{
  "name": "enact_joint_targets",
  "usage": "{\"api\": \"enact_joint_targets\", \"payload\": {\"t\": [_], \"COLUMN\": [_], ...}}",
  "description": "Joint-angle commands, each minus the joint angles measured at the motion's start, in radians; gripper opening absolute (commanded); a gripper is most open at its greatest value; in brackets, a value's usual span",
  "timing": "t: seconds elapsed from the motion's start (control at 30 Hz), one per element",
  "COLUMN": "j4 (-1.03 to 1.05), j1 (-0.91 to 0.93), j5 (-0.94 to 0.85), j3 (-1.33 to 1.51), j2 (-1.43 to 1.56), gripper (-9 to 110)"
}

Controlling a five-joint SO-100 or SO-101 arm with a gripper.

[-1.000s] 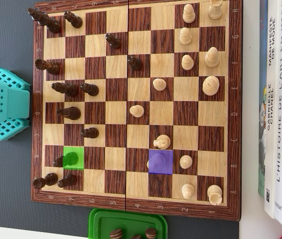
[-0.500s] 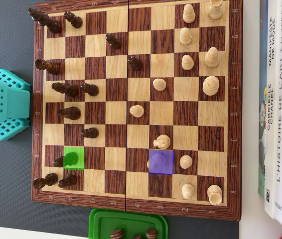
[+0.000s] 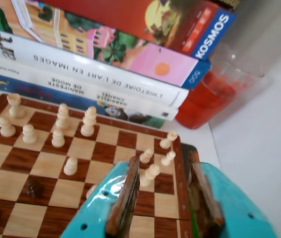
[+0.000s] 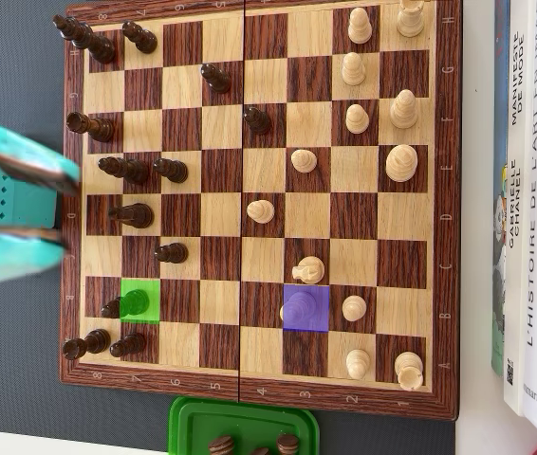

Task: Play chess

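Note:
The wooden chessboard [image 4: 249, 393] lies flat, with dark pieces [image 4: 136, 215] on the left and white pieces [image 4: 401, 163] on the right in the overhead view. A green highlight [image 4: 147, 289] marks a square that holds a dark pawn. A purple highlight [image 4: 318, 320] marks a square that holds a tinted piece. My teal gripper [image 4: 64, 207] hovers blurred at the board's left edge, open and empty. In the wrist view the gripper [image 3: 164, 166] has wood-padded fingers [image 3: 125, 198] spread apart, with white pawns [image 3: 151, 172] on the board [image 3: 81, 148] between and beyond them.
A stack of books [image 3: 105, 64] lies beyond the board and also shows in the overhead view [image 4: 529, 190] at the right. A clear red cup [image 3: 215, 94] stands beside the books. A green tray [image 4: 193, 422] with captured dark pieces sits below the board.

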Motion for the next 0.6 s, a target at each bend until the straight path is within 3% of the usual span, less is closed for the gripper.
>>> {"api": "enact_joint_targets", "payload": {"t": [0.0, 0.37, 0.57], "j4": [0.092, 0.555, 0.744], "j1": [0.035, 0.195, 0.298], "j5": [-0.005, -0.006, -0.094], "j3": [-0.132, -0.414, -0.545], "j2": [-0.087, -0.394, -0.583], "gripper": [15, 15, 15]}}
